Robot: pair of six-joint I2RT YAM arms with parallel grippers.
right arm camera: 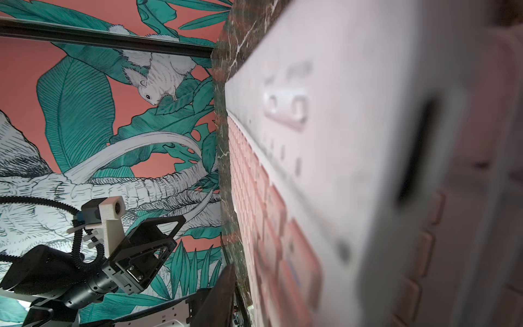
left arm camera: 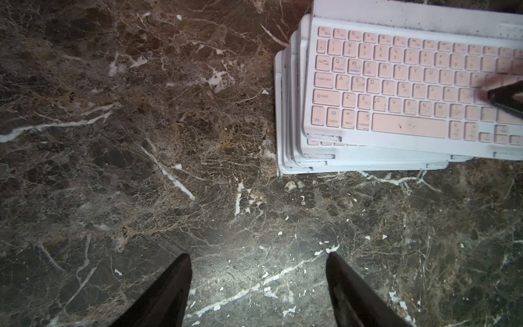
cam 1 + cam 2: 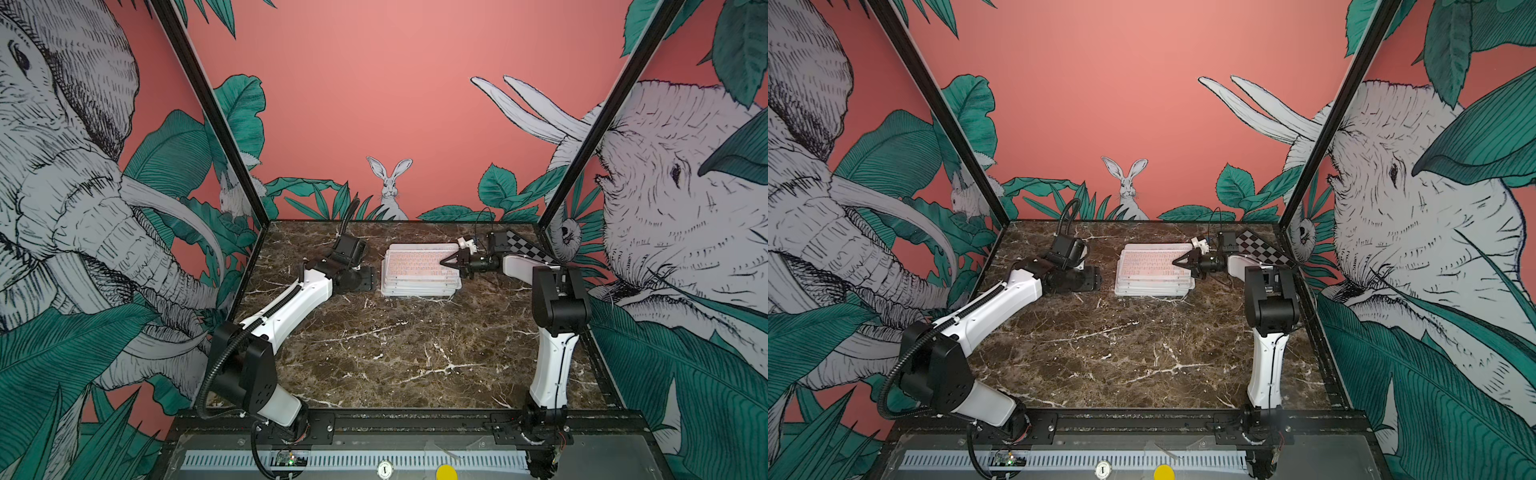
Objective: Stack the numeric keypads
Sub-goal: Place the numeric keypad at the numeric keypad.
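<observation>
Pink-keyed keypad point(image 3: 415, 266) tops our keypad stack point(image 3: 415, 291); left gripper point(image 2: 257, 254) gapes empty; right gripper point(image 3: 443, 262) over it, partly open.

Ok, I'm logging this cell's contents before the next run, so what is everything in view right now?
Keypads: one stack, at least five, white frames, pink keys on top, far centre of table.
Checkered board: one, black and white, far right corner.
Table: one, dark brown marble, under everything.
Left claw: one, black, open and empty, over bare table left of the stack.
Right claw: one, black, at the top keypad's right end.
</observation>
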